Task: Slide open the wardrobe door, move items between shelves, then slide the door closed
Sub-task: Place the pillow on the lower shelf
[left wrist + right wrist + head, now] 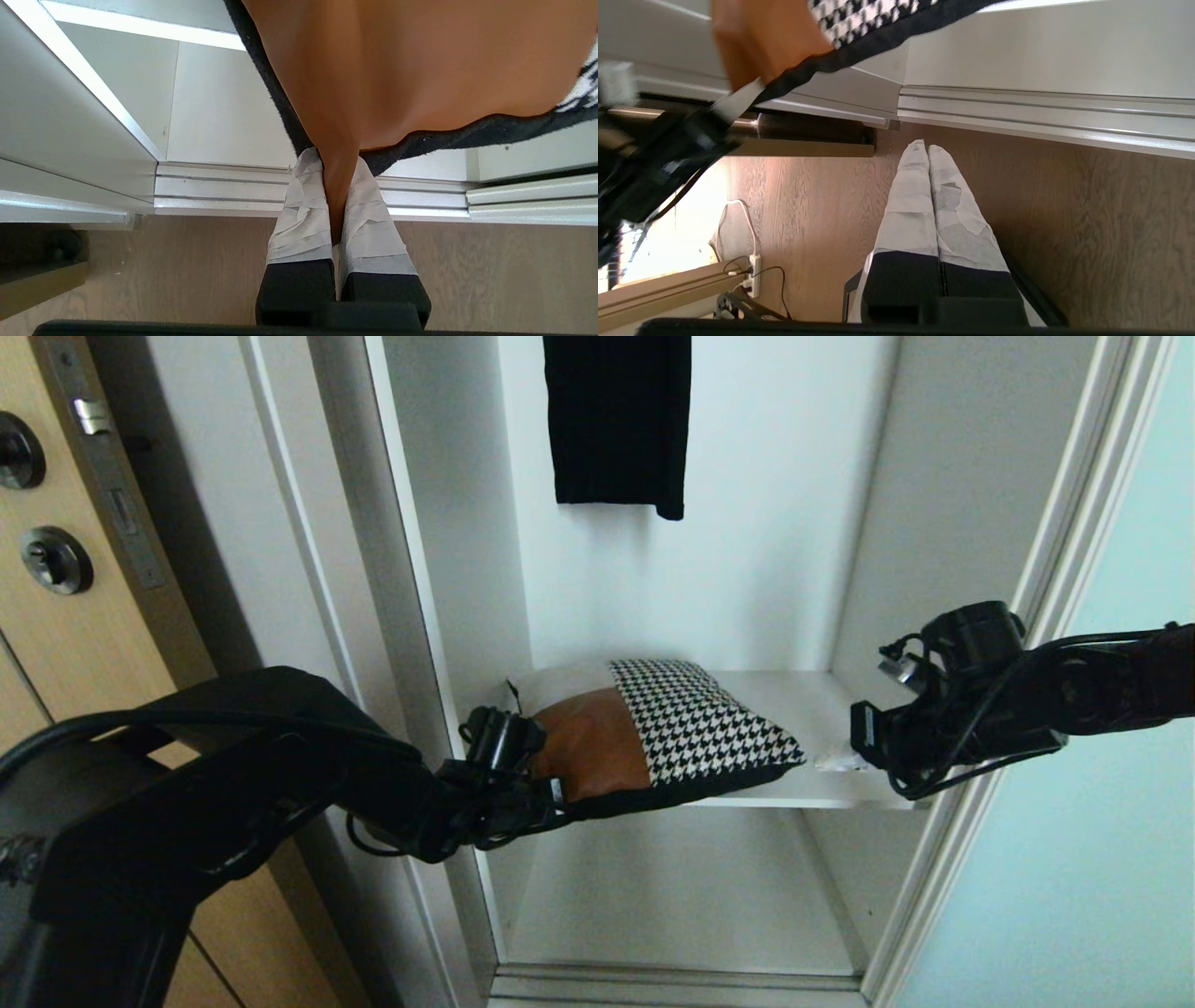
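Left tool (334, 196): closed on the cushion (653, 733). In the left wrist view the two taped fingers (299, 219) pinch a fold of the tan leather panel at the cushion's corner, with the black backing edge just beyond the fingertips. In the head view this tool (551, 798) sits at the cushion's near left corner, at the front edge of the shelf (822, 709).

The cushion lies on the shelf, leather part next to the left tool, houndstooth part farther from it, toward the right tool. Its front edge overhangs the shelf lip slightly. A second, lower shelf (681, 896) lies beneath it.

Right tool (836, 763): closed, holding nothing. The right wrist view shows its taped fingers (915, 200) pressed together over the wood floor (1087, 224), apart from the cushion (859, 23). In the head view it stands at the shelf's front right corner, near the cushion's right tip, without clear contact.

Beyond the right arm, the sliding wardrobe door (1102, 803) stands drawn aside, leaving the compartment open. Above the cushion, at the back, hangs a black garment (618, 420). Beyond the left arm stands a wood door (56, 616) with black fittings.
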{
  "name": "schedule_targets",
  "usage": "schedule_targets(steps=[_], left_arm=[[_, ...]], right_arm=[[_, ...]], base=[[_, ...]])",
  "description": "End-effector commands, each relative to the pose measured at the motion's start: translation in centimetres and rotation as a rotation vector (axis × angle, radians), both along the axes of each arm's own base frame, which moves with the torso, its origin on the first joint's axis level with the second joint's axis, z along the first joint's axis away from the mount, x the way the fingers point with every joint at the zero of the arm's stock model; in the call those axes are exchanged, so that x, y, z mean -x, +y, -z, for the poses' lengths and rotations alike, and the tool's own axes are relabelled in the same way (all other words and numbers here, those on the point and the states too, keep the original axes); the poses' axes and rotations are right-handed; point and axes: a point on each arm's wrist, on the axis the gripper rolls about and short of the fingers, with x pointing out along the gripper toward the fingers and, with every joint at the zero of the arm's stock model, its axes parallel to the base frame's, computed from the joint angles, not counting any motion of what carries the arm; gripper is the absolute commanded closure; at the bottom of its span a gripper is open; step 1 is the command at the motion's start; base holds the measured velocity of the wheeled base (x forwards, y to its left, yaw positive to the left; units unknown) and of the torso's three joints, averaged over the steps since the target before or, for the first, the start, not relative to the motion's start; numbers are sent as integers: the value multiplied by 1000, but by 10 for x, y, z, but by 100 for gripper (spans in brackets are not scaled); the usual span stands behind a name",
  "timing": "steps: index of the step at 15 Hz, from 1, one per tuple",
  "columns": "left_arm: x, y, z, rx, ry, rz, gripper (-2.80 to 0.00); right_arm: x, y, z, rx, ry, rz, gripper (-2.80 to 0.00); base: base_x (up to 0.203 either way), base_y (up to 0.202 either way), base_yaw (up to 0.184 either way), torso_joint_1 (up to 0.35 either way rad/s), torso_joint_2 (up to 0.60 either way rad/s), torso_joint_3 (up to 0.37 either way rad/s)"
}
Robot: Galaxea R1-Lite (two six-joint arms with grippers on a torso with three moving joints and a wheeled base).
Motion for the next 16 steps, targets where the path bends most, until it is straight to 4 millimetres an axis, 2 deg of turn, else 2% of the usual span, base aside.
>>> schedule_targets(steps=[1, 2, 4, 8, 11, 16], left_arm=[[1, 1, -6, -2, -12, 4, 0], [2, 1, -5, -7, -6, 5, 0], [2, 1, -6, -9, -4, 6, 0], [3, 2, -9, -13, -8, 10, 0], [6, 3, -10, -13, -1, 16, 0], [10, 5, -7, -44, 10, 35, 0]], right_arm=[[-21, 3, 28, 0, 56, -4, 0], [-26, 3, 37, 2, 68, -3, -280], [-38, 4, 48, -18, 83, 24, -280], [-46, -15, 54, -38, 82, 55, -280], [-56, -29, 54, -105, 4, 36, -280], [-76, -25, 77, -131, -82, -1, -280]], base=[[0, 0, 0, 0, 0, 0], [0, 0, 0, 0, 0, 0], [0, 0, 0, 0, 0, 0], [0, 0, 0, 0, 0, 0], [0, 0, 0, 0, 0, 0], [0, 0, 0, 0, 0, 0]])
